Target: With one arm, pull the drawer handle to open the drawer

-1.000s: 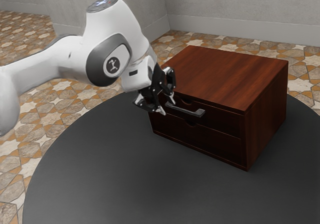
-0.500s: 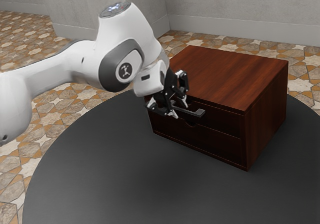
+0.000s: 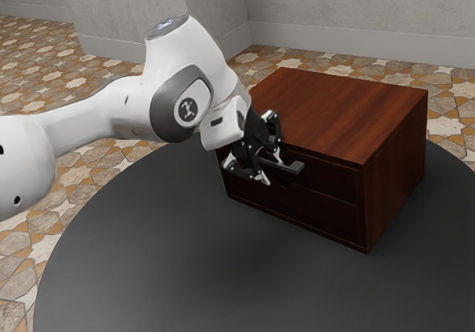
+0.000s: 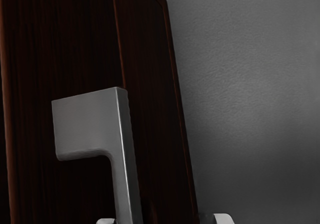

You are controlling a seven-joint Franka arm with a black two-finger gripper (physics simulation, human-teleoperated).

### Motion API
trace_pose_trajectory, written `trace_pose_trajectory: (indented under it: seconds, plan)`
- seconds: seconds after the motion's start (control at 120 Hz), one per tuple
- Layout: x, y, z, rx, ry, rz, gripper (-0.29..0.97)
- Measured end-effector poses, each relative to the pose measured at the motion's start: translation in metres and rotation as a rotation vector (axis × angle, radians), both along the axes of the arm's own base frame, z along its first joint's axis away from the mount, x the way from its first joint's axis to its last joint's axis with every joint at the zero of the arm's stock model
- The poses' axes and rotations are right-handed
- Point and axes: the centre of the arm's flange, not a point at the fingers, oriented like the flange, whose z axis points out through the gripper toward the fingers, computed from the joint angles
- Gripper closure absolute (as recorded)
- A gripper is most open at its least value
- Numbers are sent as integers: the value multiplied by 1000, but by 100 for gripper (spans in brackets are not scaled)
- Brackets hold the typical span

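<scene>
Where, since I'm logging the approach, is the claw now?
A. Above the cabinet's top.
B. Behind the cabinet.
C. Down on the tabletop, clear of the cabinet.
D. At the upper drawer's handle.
D: in the exterior view the claw is at the end of the handle nearer that view's left, on the front of the cabinet.

Upper drawer [image 3: 330, 180] of red-brown wooden cabinet [image 3: 349, 109], front flush, grey bar handle [image 3: 288, 166] on it.
</scene>
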Motion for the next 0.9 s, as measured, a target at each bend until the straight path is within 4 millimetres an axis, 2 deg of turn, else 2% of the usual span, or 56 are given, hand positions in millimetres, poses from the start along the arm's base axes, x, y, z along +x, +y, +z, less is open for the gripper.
trace_pose_trajectory:
  seconds: [0.058, 0.1, 0.167, 0.225, 0.3, 0.442, 0.525, 0.608, 0.725, 0.8, 0.9]
  plan:
    - [-7, 1, -4, 0, 13, 1, 24]
    - [-12, 2, -6, 1, 23, 4, 29]
    - [-20, 1, -5, 6, 24, -1, 49]
    - [-25, 0, -3, 7, 23, -4, 60]
    - [-35, 1, -1, 9, 24, -7, 62]
    - [-72, 1, 0, 27, 37, -27, 61]
    - [-92, 1, -5, 35, 46, -37, 70]
    - [-113, 6, -3, 36, 45, -37, 67]
    - [-149, 13, 6, 38, 31, -44, 55]
    - [-164, 16, 3, 46, 32, -45, 61]
    - [-178, 18, -2, 49, 33, -49, 60]
